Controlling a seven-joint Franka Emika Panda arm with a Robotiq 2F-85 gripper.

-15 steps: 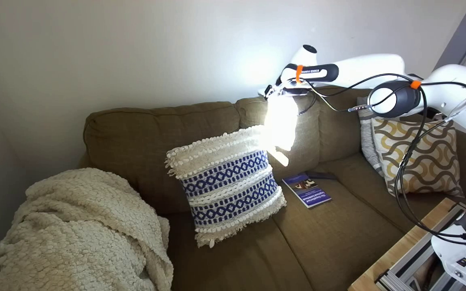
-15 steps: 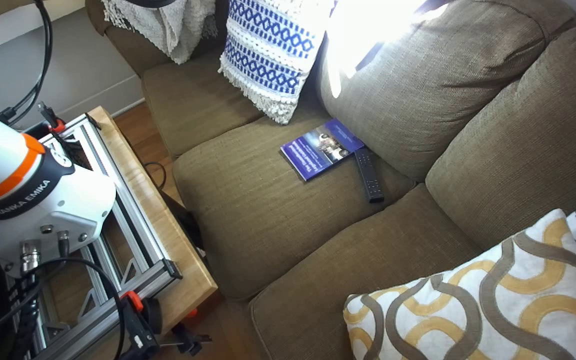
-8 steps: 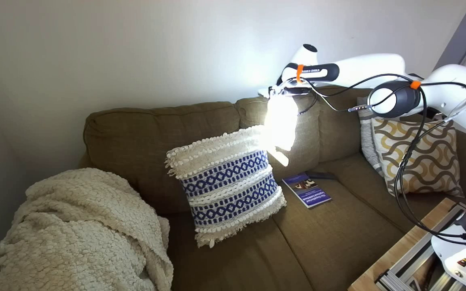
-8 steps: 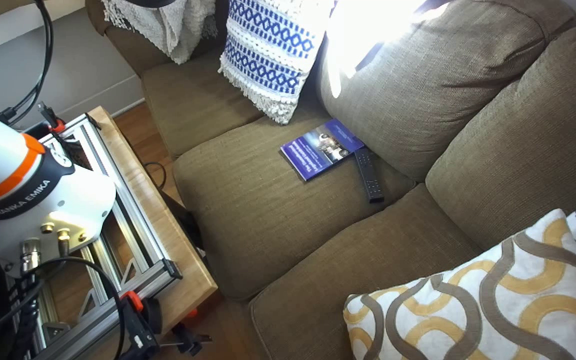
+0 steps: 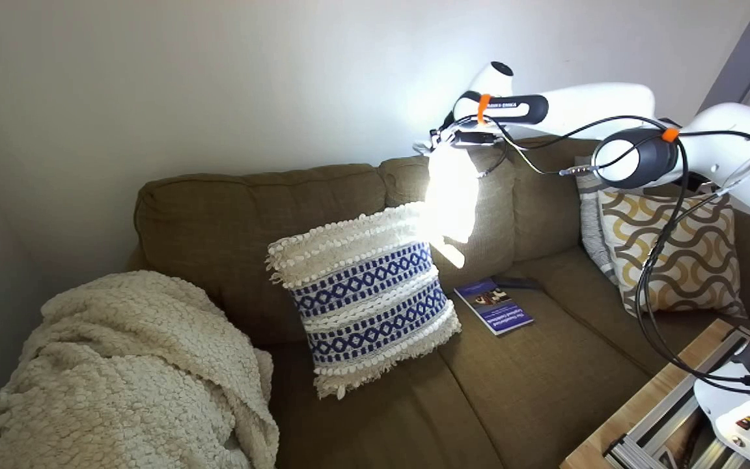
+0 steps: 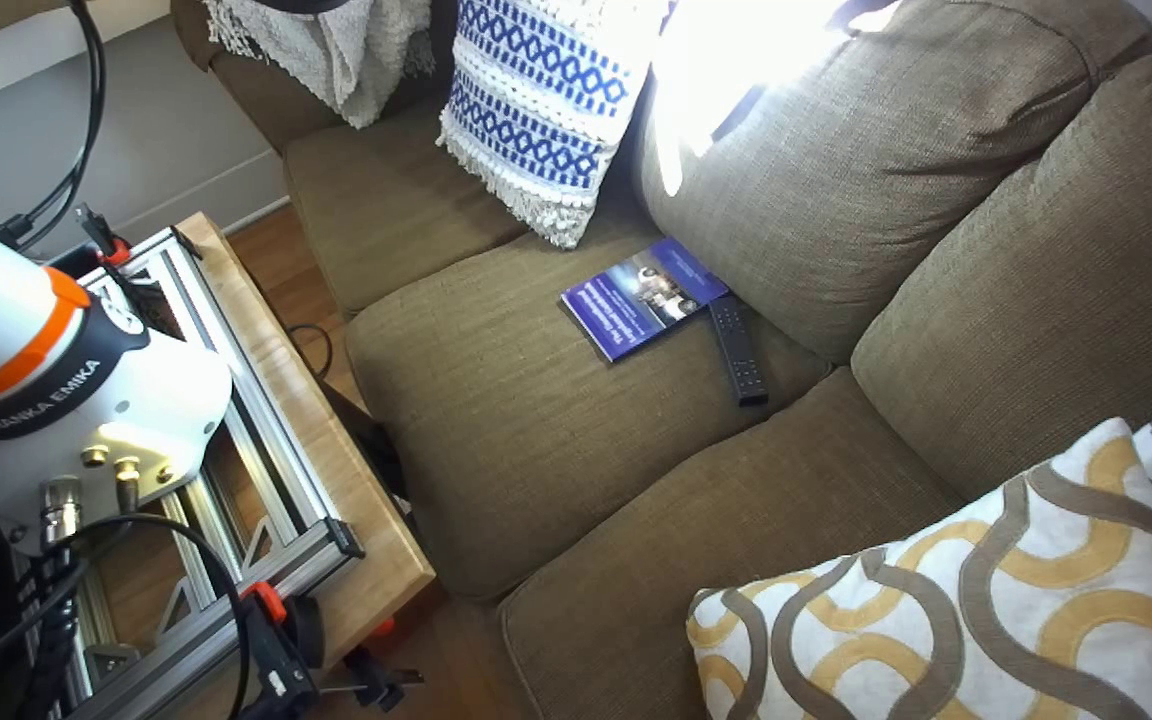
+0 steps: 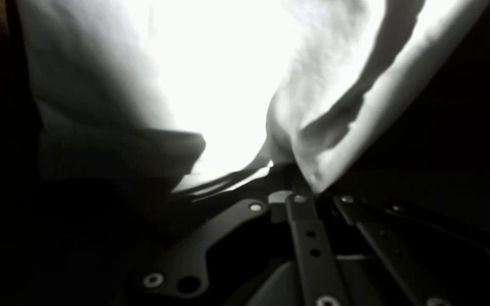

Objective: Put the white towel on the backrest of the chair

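The white towel (image 5: pixel 453 195) shows as an overexposed shape hanging below the arm's end, in front of the couch back and beside the fringed pillow. Glare washes out its outline in both exterior views. Close up in the wrist view, the folded towel (image 7: pixel 228 76) fills the upper part and narrows to a point at my gripper (image 7: pixel 316 191). The jaws stand close together there, shut on that cloth; the pads themselves are dark and hard to see. The backrest of the couch, olive-brown and padded, runs behind it: backrest (image 5: pixel 258 215), backrest (image 6: pixel 936 160).
A blue-and-white fringed pillow (image 5: pixel 368 299) leans close to the towel. A book (image 6: pixel 644 298) and a black remote (image 6: pixel 736 350) lie on the seat. A cream blanket (image 5: pixel 127 371) covers one end; a patterned cushion (image 5: pixel 674 254) sits at the opposite end. The wall (image 5: pixel 251 85) stands behind.
The arm's end has risen slightly in an exterior view, and my gripper has closed. The towel's lower end stays in place. Metal fittings on the robot's base look more brightly lit.
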